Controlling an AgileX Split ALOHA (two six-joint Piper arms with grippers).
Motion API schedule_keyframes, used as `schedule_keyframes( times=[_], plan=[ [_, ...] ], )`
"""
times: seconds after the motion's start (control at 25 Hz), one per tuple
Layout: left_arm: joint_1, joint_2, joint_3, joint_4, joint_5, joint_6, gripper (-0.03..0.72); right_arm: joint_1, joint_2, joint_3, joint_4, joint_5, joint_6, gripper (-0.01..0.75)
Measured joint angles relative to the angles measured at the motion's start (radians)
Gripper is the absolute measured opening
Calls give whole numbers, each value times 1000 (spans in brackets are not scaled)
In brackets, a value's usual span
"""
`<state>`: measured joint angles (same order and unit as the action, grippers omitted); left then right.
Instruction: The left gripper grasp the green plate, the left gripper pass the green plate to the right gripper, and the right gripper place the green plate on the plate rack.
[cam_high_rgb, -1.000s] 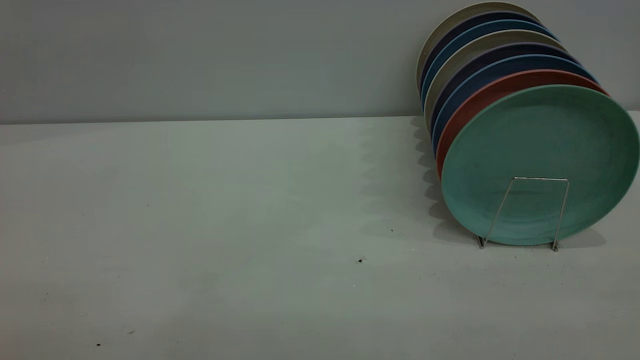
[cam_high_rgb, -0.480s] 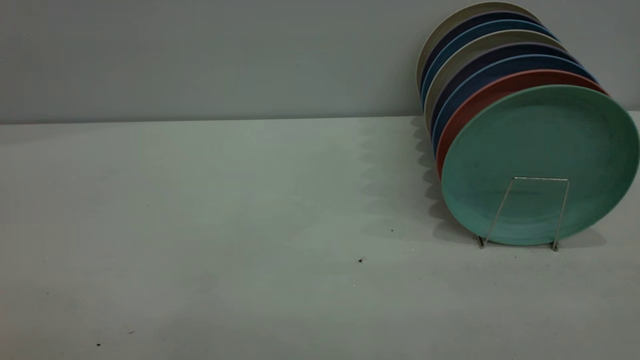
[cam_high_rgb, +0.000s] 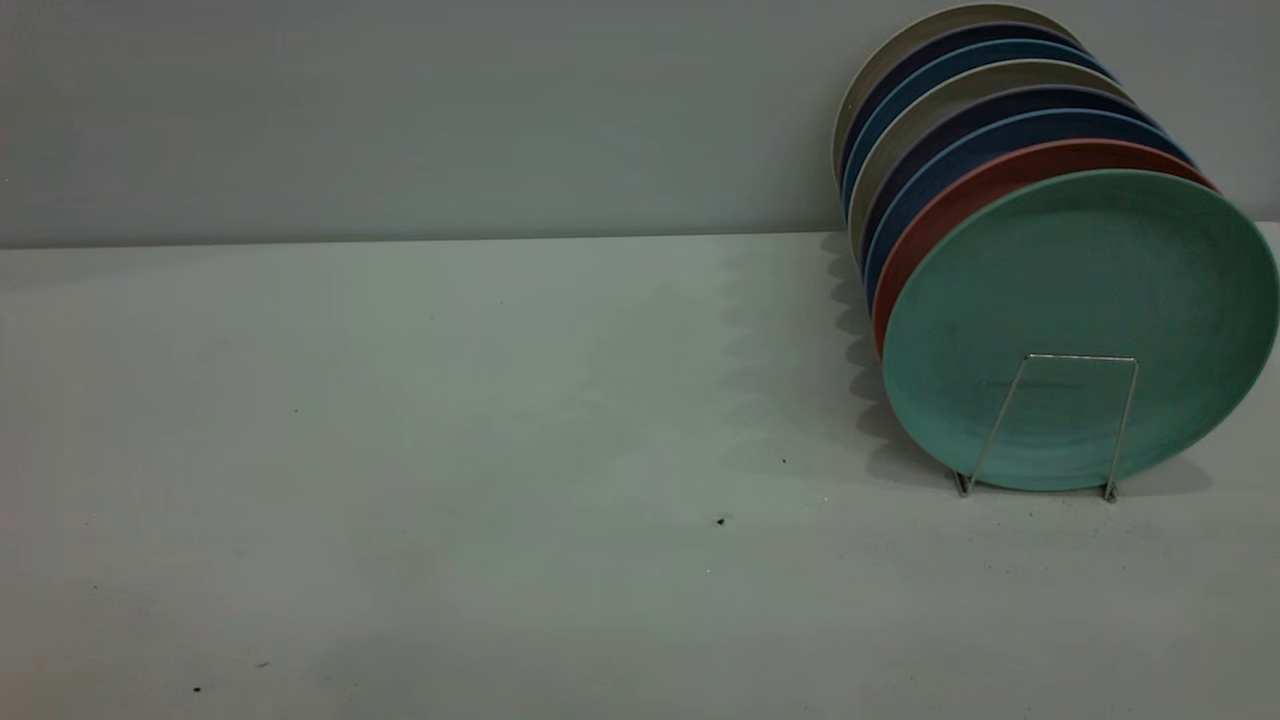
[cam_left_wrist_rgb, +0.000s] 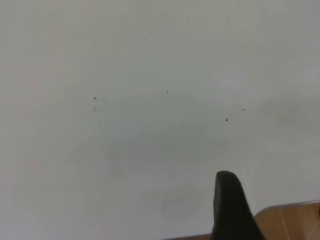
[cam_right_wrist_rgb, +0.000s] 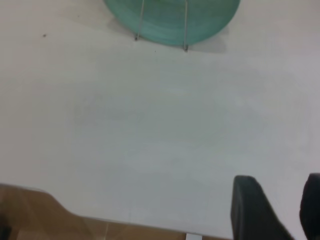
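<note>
1. I find the green plate (cam_high_rgb: 1080, 330) standing upright at the front of the plate rack (cam_high_rgb: 1060, 420), near the desk's (cam_high_rgb: 450, 450) right edge, against a salmon-pink plate (cam_high_rgb: 930, 225).
2. Right hand (cam_right_wrist_rgb: 280, 210): fingers apart, holding nothing, over the bare desk.
3. Left hand (cam_left_wrist_rgb: 231, 207): one finger shows; the hand is mostly open.

Green plate (cam_right_wrist_rgb: 172, 20): top cut off in the right wrist view.
Left gripper (cam_left_wrist_rgb: 231, 210): only one finger shows.

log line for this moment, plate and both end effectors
green plate: upright in plate rack, frontmost | left end effector: over bare table, empty | right end effector: open, empty, back from rack
</note>
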<state>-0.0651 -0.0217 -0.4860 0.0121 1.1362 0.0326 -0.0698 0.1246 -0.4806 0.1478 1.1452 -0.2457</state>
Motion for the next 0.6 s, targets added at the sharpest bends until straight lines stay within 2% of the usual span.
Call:
schedule_keyframes(
  times=[0.12,0.4,0.6],
  plan=[
    [0,0,0,0,0,0,454,12,-21,0,0,-1,0,257],
    [0,0,0,0,0,0,454,97,-141,0,3,1,0,257],
    [0,0,0,0,1,0,454,109,-141,0,7,1,3,257]
  ],
)
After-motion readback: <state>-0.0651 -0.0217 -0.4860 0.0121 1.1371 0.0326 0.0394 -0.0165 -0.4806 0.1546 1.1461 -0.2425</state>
